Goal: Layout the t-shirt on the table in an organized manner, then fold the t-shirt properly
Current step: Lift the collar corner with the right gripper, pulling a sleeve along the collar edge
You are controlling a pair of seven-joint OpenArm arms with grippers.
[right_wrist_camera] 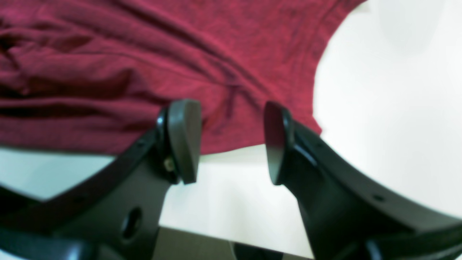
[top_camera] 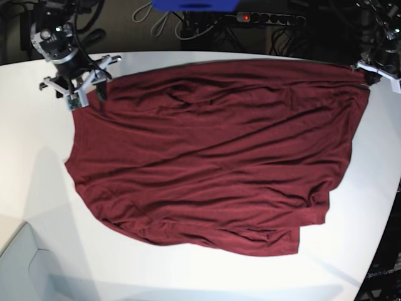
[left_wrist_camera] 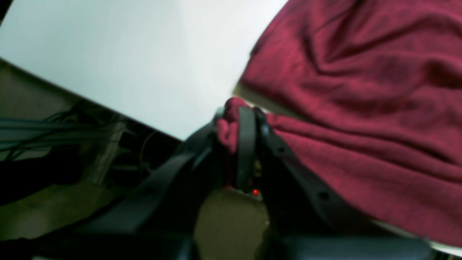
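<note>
Maroon thin-fabric t-shirt (top_camera: 213,150), plain and wrinkled, is lying spread across most of the smooth white curved-edge worktop (top_camera: 37,188), its long axis running roughly side to side in the base view. One far corner is reaching toward each arm, and the rumpled, partly doubled-over edge is sitting nearest the camera (which end is the neck and which the hem I cannot tell from these views).

Both black arms are stationed at the far corners, apparently so the cloth can be drawn taut and squared before any fold.

At the base view's right, the left gripper (left_wrist_camera: 240,126) is pinching a small bunch of fabric at the shirt's edge. Its fingers (left_wrist_camera: 246,144) are closed on the cloth right at the worktop's rim, a sensible hold for lifting or tugging that corner outward.

At the base view's left, the right gripper (right_wrist_camera: 231,141) is hovering over the opposite corner with its fingers (right_wrist_camera: 184,141) standing apart and holding nothing. The hem is lying between and just beyond them, so this looks like a lined-up grasp not yet taken.
</note>
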